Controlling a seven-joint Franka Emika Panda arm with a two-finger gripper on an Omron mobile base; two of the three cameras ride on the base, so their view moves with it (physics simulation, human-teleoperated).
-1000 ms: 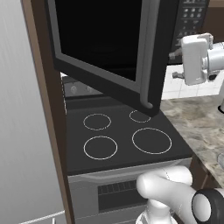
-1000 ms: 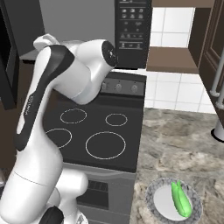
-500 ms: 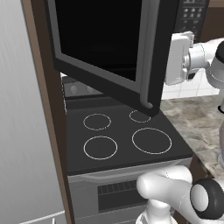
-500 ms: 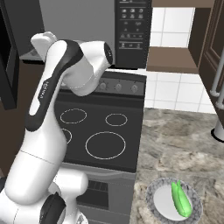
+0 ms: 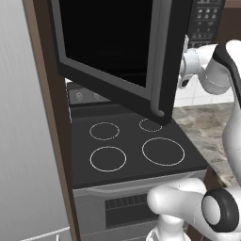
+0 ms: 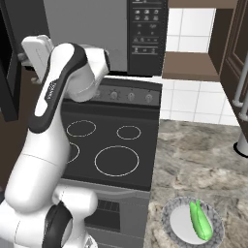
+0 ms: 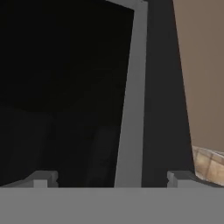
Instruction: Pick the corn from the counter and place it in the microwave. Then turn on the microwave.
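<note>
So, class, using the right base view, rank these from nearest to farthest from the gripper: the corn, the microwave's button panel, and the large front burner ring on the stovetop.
1. The button panel, up high, right of the gripper.
2. The large front burner ring, lower, on the stovetop.
3. The corn, farthest, on a plate on the counter at lower right.

Over the last second the arm (image 6: 58,92) is swung leftward, toward the open microwave door (image 5: 117,52). The claw (image 5: 184,63) is carried from out over the counter side to just beside the door's outer edge, and the door's dark window and grey frame are now faced close up.
</note>
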